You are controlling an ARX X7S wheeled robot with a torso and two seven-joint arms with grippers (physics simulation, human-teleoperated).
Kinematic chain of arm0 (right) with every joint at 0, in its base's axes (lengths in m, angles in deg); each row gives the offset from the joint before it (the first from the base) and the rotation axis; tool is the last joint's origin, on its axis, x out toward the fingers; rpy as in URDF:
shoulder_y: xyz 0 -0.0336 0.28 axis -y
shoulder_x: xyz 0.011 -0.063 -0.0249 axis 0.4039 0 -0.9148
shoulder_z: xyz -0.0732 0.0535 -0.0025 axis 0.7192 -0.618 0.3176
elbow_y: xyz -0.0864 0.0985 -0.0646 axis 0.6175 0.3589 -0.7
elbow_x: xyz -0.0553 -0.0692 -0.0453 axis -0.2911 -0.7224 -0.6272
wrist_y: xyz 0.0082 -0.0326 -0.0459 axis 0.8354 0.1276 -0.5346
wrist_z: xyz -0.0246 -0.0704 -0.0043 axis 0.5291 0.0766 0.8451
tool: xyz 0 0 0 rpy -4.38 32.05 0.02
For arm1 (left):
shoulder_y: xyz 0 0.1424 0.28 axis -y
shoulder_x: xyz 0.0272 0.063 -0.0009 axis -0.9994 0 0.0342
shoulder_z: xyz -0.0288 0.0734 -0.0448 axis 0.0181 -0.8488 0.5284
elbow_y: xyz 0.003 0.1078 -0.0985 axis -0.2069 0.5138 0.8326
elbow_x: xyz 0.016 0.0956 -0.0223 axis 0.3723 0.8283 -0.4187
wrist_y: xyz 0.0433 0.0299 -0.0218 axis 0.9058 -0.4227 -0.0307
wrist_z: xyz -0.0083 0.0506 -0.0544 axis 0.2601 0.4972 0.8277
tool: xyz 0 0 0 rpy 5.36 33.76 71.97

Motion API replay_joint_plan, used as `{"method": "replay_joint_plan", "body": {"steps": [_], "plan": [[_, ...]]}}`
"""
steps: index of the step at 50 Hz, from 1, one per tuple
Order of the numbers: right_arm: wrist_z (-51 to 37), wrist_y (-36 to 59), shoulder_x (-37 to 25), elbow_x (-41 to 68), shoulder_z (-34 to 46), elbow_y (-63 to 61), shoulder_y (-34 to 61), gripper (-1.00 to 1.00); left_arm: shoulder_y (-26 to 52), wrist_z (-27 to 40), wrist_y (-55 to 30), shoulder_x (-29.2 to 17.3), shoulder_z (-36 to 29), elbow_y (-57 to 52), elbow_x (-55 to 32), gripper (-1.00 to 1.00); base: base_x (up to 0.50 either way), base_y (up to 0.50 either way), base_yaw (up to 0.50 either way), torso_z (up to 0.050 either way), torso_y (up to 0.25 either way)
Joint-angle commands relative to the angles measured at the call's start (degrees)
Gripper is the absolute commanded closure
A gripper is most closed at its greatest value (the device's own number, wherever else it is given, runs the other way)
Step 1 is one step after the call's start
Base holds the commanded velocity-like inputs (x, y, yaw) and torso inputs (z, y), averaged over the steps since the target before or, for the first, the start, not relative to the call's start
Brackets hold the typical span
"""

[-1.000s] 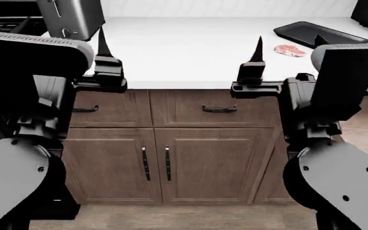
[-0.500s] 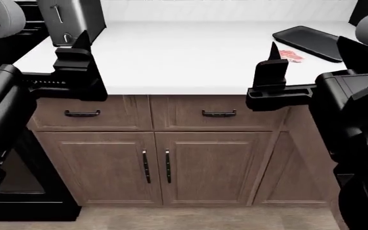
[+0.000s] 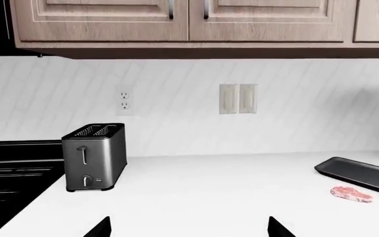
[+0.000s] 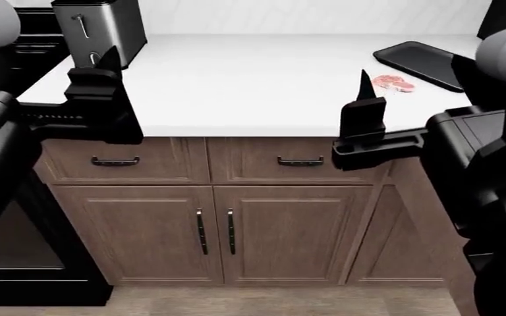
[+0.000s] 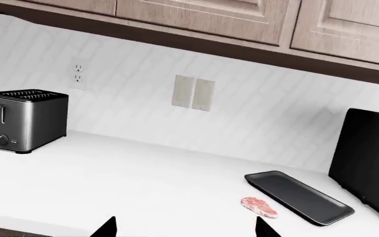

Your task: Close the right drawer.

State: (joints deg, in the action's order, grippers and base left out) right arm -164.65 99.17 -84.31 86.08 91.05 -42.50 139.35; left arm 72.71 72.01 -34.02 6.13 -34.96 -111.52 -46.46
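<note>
The right drawer is in view and shut in every head frame. The head view shows only two narrow shut drawer fronts with curved black handles under the white counter. My left gripper hovers over the counter's front left edge, and its two fingertips stand wide apart with nothing between them. Over the counter's front edge further right, my right gripper is open and empty too, with fingertips spread over bare counter.
A steel toaster stands at the back left beside a black stove. A black tray and a raw steak lie at the back right, near a dark appliance. Double cabinet doors are below.
The view has shifted so the counter and cabinets sit lower in frame. Both arms have swung outward and up from the cabinet front. The grippers stay open.
</note>
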Motion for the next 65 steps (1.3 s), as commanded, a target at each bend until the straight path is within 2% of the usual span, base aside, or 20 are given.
{"method": "replay_joint_plan", "body": {"steps": [1,65], "plan": [[1.5,-0.2,0.1,0.0,0.1,-0.9,0.0,-1.0,0.1,0.4,0.7,-0.3,0.5,-0.5,0.0,-1.0,0.0,0.0,0.0,0.0,0.0],[3.6,-3.0,-1.3,1.1,-1.2,-1.7,0.3,-1.0,-0.1,-0.3,2.1,-0.9,0.2,-0.7,0.6,-1.0,0.0,0.0,-0.48,0.0,0.0]]}}
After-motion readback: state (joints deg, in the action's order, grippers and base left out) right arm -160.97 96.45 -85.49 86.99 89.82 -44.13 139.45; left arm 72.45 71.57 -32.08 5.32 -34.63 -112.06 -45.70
